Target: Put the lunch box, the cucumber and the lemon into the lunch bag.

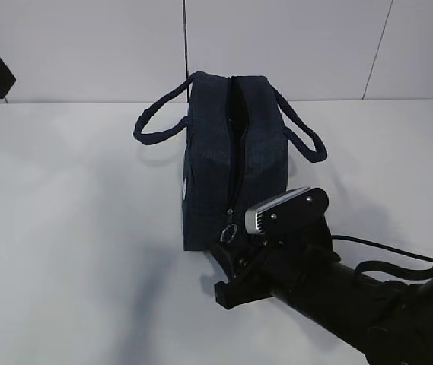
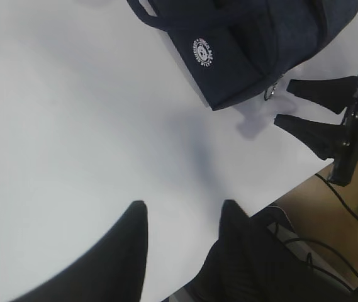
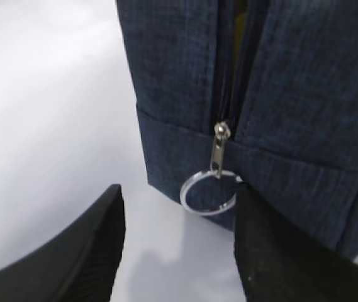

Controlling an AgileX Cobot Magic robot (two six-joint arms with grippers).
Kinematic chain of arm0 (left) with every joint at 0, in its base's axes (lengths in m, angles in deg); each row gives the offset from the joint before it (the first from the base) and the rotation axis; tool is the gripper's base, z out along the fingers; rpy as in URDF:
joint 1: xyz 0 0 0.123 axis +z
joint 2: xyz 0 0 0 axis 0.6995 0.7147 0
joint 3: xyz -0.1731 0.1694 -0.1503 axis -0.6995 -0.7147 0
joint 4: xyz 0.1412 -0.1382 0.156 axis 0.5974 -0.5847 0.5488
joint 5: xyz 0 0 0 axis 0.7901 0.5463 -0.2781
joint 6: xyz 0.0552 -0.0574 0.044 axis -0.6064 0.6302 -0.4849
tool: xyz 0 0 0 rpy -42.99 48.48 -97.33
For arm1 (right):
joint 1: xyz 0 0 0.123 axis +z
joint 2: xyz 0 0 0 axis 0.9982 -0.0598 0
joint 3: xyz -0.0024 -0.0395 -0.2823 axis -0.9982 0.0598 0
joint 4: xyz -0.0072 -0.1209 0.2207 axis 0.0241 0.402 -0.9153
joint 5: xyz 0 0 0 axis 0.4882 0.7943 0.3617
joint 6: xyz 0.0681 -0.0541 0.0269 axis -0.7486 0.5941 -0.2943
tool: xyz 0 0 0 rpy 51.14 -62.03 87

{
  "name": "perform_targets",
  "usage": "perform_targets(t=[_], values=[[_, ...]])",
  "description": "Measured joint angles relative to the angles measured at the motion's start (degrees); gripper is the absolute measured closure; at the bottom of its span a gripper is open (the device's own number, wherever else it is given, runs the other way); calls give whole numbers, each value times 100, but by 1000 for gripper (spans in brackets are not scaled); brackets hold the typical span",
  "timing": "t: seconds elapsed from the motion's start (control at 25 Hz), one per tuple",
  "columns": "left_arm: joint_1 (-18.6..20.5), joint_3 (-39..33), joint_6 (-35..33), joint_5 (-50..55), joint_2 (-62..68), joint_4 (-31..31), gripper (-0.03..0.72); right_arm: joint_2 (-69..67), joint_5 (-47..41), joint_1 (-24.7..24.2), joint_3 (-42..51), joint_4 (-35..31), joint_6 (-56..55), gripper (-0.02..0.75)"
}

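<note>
Your lunch bag [image 1: 227, 160] stands upright on the white table [image 1: 64, 228], toward the far edge, its narrow end facing the near edge. On its left side panel you can see a small round white badge [image 2: 203, 51] with lettering around the rim; the words are too small to read. Two loop handles [image 1: 151, 122] arch out to either side.

The zipper [image 3: 229, 69] is open along the top and down the near end, and a sliver of yellow [image 3: 240, 12] shows in the gap; you cannot tell what it is. The slider sits low on that end, with the metal ring pull [image 3: 208, 192] hanging from it just above the table.

Your right gripper [image 3: 179, 242] is right at this end of the bag, low over the table, jaws spread and gripping nothing. The ring hangs between the two fingers, and the right-hand finger [image 3: 285, 251] looks to be touching the ring's edge and the bag's lower corner, while the other finger stands clear over bare table.

Your left gripper [image 2: 182, 245] hangs over the near left part of the table, well apart from the bag, jaws parted and empty.
</note>
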State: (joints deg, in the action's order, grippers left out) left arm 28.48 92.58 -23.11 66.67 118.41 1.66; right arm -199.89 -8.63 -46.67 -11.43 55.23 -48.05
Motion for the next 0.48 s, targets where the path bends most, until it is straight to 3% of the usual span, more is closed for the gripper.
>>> perform_targets(t=[0.48], values=[[0, 0, 0, 0, 0, 0, 430, -237, 147, 0, -206, 12, -38, 325]])
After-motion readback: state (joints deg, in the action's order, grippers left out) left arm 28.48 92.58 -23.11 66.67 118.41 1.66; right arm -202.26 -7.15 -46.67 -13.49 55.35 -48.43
